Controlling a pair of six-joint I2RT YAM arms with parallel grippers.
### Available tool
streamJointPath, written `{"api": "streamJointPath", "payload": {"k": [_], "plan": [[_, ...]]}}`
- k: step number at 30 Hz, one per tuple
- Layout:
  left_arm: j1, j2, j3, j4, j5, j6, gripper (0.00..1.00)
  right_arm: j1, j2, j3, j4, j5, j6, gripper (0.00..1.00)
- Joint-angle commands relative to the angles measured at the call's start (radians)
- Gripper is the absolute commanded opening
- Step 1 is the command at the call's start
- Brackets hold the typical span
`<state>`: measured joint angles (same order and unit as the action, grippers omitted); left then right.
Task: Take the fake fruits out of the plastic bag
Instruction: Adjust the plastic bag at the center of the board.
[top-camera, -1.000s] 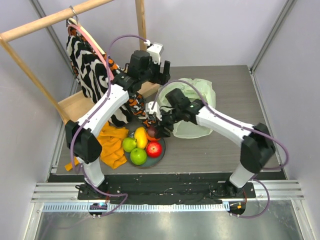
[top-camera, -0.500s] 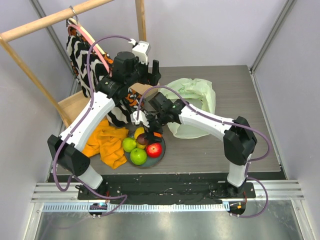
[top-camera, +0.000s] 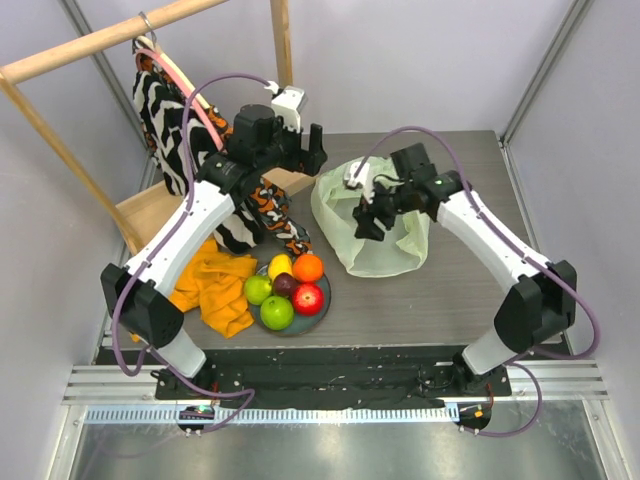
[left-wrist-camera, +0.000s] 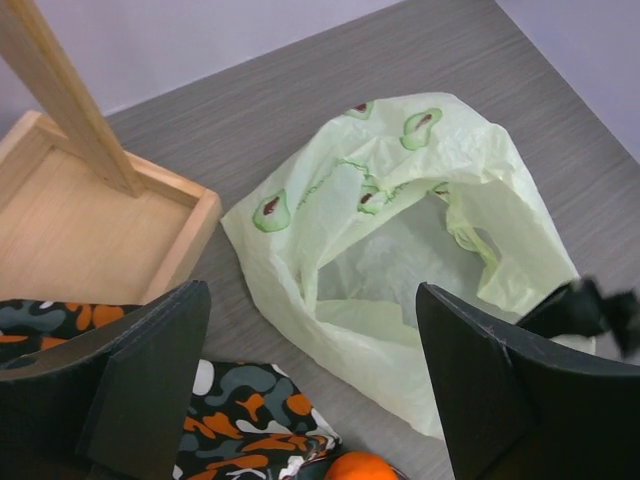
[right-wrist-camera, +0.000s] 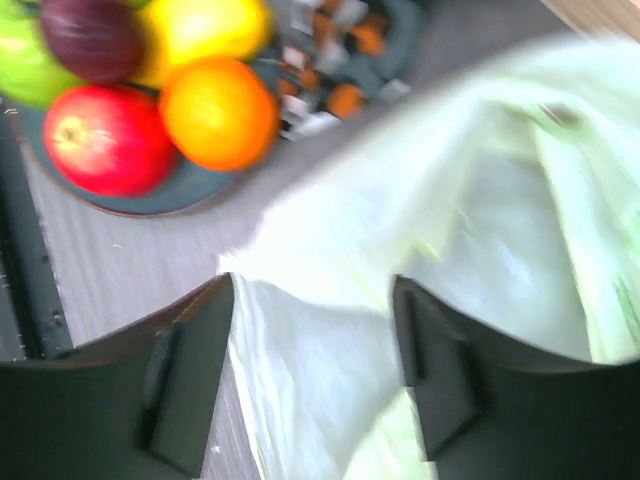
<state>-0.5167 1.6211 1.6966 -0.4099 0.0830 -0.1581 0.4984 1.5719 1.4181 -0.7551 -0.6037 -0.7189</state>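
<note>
Six fake fruits (top-camera: 277, 312) sit piled on the plate (top-camera: 327, 298), with the plastic bag (top-camera: 385, 250) lying just beside it on the worktop. Right tool (top-camera: 363, 207) hovers over the bag, jaws apart, holding nothing. Left tool (top-camera: 308, 155) gapes wide, empty too. Best to go in through the open mouth and avoid pinching film. No fruit shows inside.

Count: six fruits (top-camera: 287, 284) on one plate (top-camera: 318, 320): two green apples (top-camera: 277, 312), one red apple (top-camera: 308, 298), one orange (top-camera: 308, 267), one yellow mango (top-camera: 281, 266), one dark purple piece (top-camera: 286, 283). One plastic bag (top-camera: 375, 245), one orange towel (top-camera: 220, 285), one wooden tray (left-wrist-camera: 70, 215), two patterned cloths (top-camera: 160, 110), two robot arms (top-camera: 190, 230).
</note>
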Motion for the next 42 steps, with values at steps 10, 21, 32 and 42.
{"api": "streamJointPath", "payload": {"k": [10,21,32,42], "plan": [[-0.158,0.052,-0.179,0.034,0.019,0.159,0.92,-0.276,0.066,-0.07,0.241,-0.01,0.331,0.55],[-0.203,0.256,-0.098,0.026,-0.397,0.049,0.95,-0.288,0.171,-0.074,0.312,0.064,0.435,0.6],[-0.203,0.344,-0.092,0.016,-0.39,0.006,0.68,-0.288,0.295,0.001,0.367,0.117,0.504,0.6],[-0.204,0.223,-0.045,0.025,-0.105,0.026,0.0,-0.288,0.301,0.015,0.376,0.147,0.495,0.59]]}}
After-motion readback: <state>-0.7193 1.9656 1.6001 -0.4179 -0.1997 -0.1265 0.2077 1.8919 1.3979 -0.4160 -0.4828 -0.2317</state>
